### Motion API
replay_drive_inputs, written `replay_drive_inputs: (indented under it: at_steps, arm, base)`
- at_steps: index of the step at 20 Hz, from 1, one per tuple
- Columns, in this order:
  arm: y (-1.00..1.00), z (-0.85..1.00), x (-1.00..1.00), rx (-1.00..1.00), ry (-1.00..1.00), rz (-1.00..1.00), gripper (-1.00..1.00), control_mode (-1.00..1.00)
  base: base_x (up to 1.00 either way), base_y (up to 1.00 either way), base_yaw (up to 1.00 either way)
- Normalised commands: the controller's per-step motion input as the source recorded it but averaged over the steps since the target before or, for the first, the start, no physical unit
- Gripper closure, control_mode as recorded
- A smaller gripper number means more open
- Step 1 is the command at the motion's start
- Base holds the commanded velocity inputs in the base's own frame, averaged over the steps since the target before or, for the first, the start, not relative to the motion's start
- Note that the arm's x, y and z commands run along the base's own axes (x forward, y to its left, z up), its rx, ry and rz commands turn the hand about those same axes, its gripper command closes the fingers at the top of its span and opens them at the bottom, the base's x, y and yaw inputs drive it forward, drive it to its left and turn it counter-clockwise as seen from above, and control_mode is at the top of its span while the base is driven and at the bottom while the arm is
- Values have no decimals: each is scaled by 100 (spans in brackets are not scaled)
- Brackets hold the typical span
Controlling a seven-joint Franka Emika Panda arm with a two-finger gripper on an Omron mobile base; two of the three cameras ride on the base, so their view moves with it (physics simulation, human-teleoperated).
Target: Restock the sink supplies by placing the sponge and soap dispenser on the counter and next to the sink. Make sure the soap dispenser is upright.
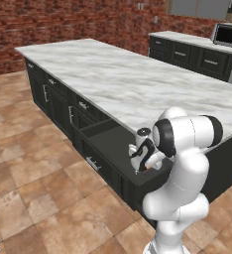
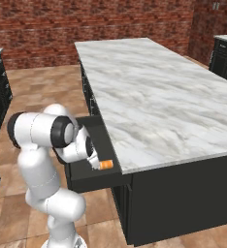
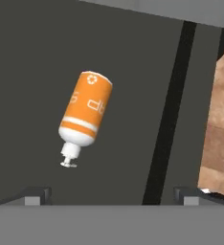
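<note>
Brick-walled kitchen, marble island [image 1: 138, 84]; its dark drawer [image 3: 47, 57] stands pulled out — the soap dispenser [image 3: 84, 115] lies flat inside, seemingly near the countertop; gripper [image 3: 111, 194] spread wide above it, holding nothing.

Counted so far: one small orange soap bottle with a whitish pump end [image 3: 84, 115], lying on its side in one open dark drawer [image 1: 110, 141]. One broad white-grey marble island table [image 2: 149, 92]. One steel microwave [image 1: 228, 34] on the far counter. One white robot arm with one gripper [image 3: 112, 194], two dark fingertips.
</note>
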Motion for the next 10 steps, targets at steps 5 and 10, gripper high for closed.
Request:
replay_drive_inputs:
  at_steps: [5,10]
  arm:
    - [-2,-28,32,0,0,-3,-100,-100]
    - [-2,-18,37,0,0,-3,-100,-100]
  base:
    - [0,0,0]
    - [0,0,0]
